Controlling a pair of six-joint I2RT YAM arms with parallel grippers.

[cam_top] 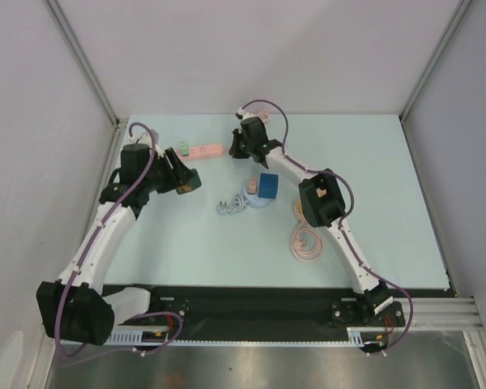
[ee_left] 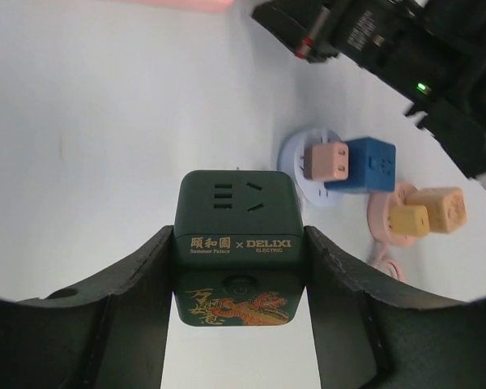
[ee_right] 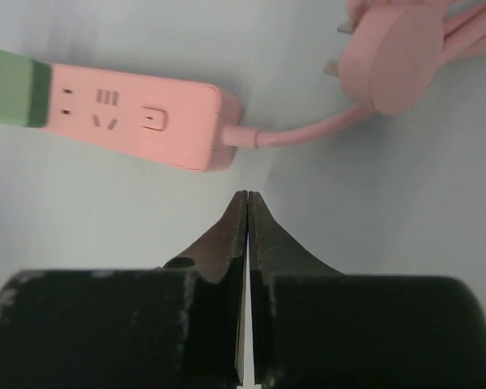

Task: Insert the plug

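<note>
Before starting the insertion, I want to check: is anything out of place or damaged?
Nothing looks damaged or spilled. One oddity: the right fingers are shut on nothing, beside the pink strip, and the pink plug lies loose nearby.

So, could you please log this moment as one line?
left hand: shut on green socket cube | right hand: shut, near pink power strip

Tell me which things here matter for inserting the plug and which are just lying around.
Likely in the job: dark green socket cube, gripped by the left gripper; pink power strip; pink plug.
Lying about: blue cube, small pink adapter, two tan cubes, white cable.
</note>
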